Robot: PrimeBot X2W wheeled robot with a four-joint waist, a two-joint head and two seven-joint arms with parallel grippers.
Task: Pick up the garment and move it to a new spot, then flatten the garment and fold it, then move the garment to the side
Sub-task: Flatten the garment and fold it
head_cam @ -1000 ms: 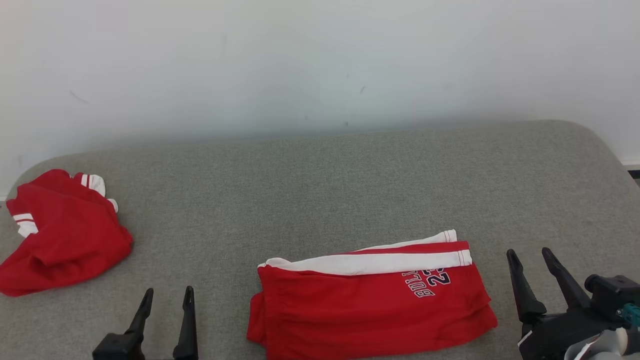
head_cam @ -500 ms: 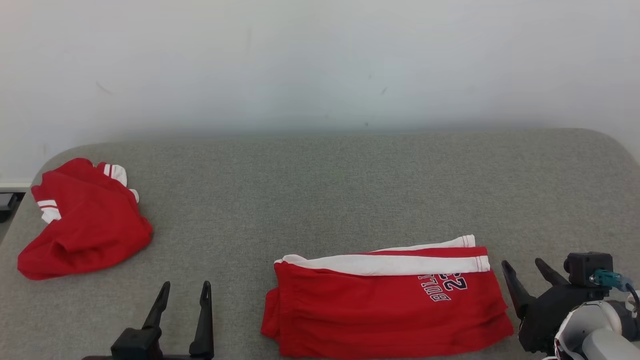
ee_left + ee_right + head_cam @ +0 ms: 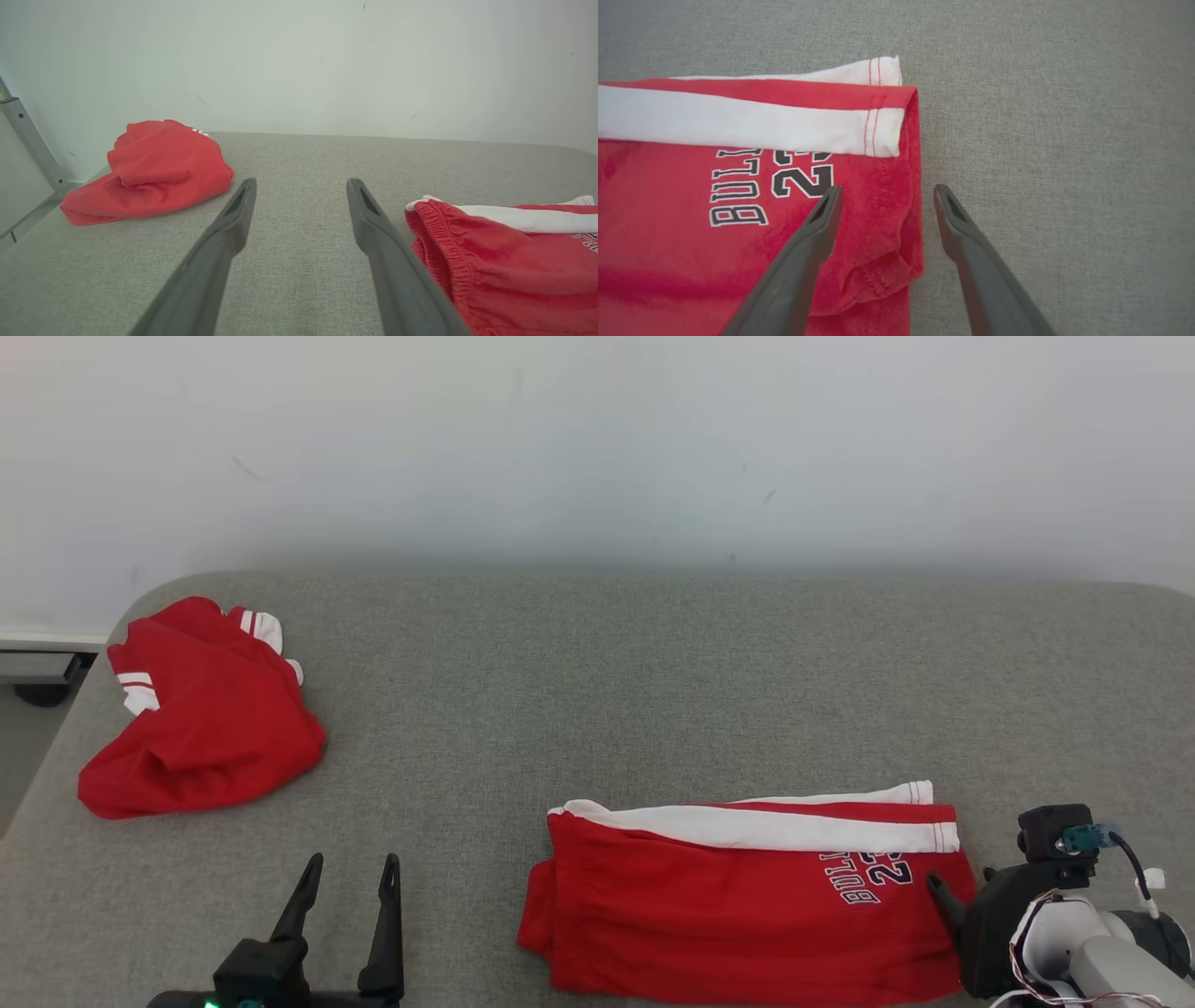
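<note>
The garment (image 3: pixel 738 915), red shorts with a white side stripe and dark lettering, lies folded flat on the grey padded surface (image 3: pixel 653 691) at the front right. My right gripper (image 3: pixel 888 189) is open and points down over the shorts' right hem edge (image 3: pixel 913 186). One finger is above the red cloth and the other above the bare grey surface. In the head view one fingertip (image 3: pixel 934 882) reaches the hem. My left gripper (image 3: pixel 353 861) stands open and empty at the front left, to the left of the waistband (image 3: pixel 439 233).
A second red garment (image 3: pixel 201 719) with white trim lies crumpled at the far left, near the surface's left edge (image 3: pixel 47 775). It also appears in the left wrist view (image 3: pixel 154 172). A white wall (image 3: pixel 597 448) rises behind the surface.
The head camera has swung left, shifting the whole picture rightward. My right gripper has tipped downward and moved in over the shorts' right hem. The left gripper and both garments have stayed put.
</note>
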